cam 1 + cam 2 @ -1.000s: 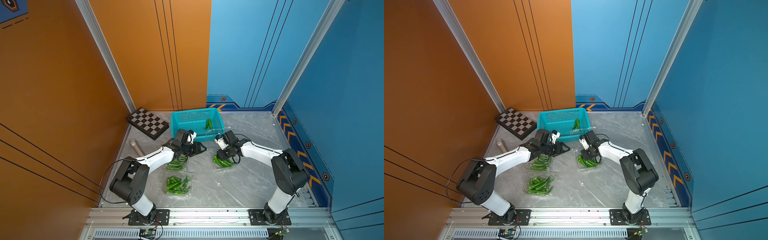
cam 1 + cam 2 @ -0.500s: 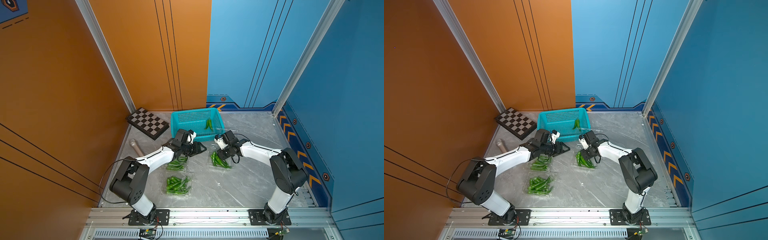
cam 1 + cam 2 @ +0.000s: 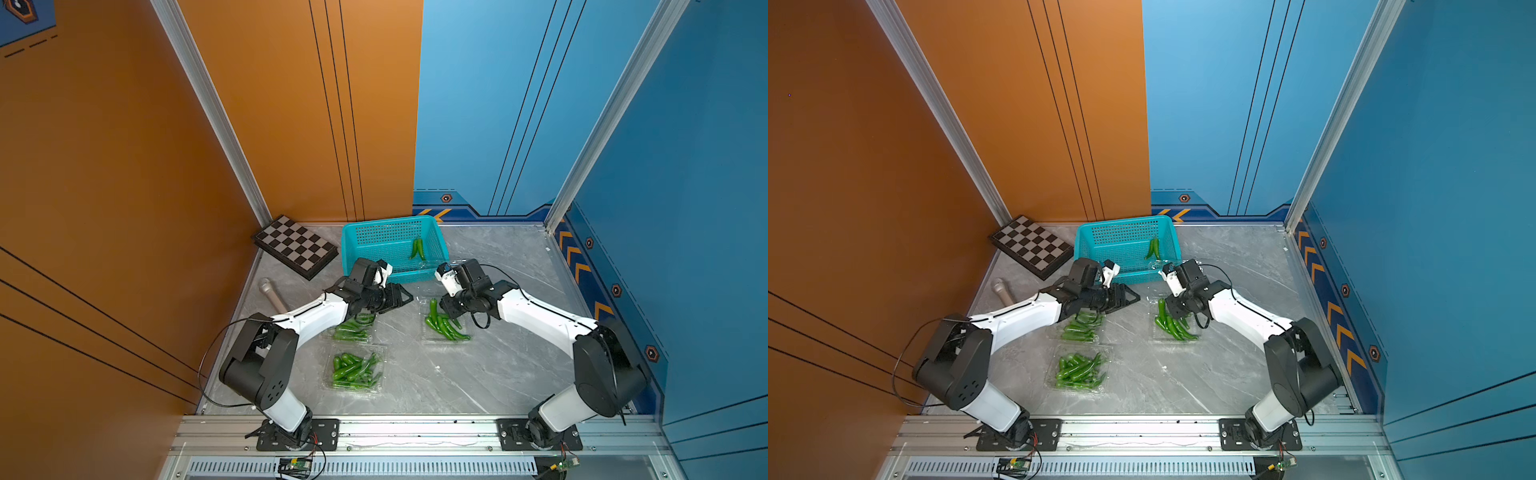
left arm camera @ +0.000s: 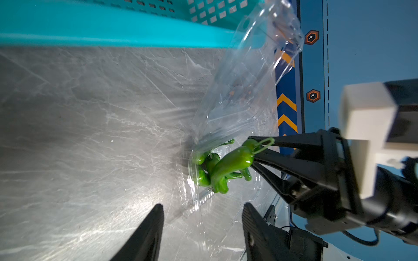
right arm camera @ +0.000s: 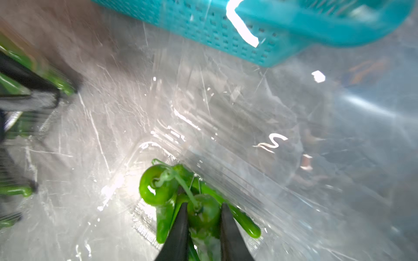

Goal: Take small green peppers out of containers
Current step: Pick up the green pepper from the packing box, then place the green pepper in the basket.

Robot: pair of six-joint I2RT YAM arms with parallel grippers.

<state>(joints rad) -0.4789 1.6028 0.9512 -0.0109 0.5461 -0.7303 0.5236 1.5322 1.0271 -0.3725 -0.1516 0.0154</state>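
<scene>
- Hidden parts: the right pincer (image 5: 203, 209) is clamped on the held pepper (image 5: 203, 215) near its stem. The pincer covers that grip in both top views. The left arm overlaps the rear shut box (image 3: 353, 334), and the right wrist view is blurred at its edges.
- The left pincer (image 4: 202, 205) has its jaws apart and empty. It hangs over bare desk (image 3: 415, 374) between the rear shut box and the open box (image 3: 428, 340).
- The held pepper hangs above the pile in the open box, at 3 o'clock from the desk's centre. Its stem end faces the wrist camera, so its length is foreshortened. The neighbouring peppers (image 3: 446, 328) run from 11 to 5 o'clock.
- The clear lid (image 4: 248, 79) is raised and leans toward the basket (image 3: 374, 241) at 12 o'clock.
- In the front shut box (image 3: 355, 372), at 7 o'clock, the peppers run from 8 to 2 o'clock.
- The two basket peppers (image 3: 417, 248) lie from 12 to 6 o'clock.
- Setting: a grey marbled desk, with a checkerboard (image 3: 295, 245) at 10 o'clock and a grey cylinder (image 3: 272, 293) at 9 o'clock. An orange wall (image 3: 124, 166) and a blue wall (image 3: 685, 166) enclose it.
</scene>
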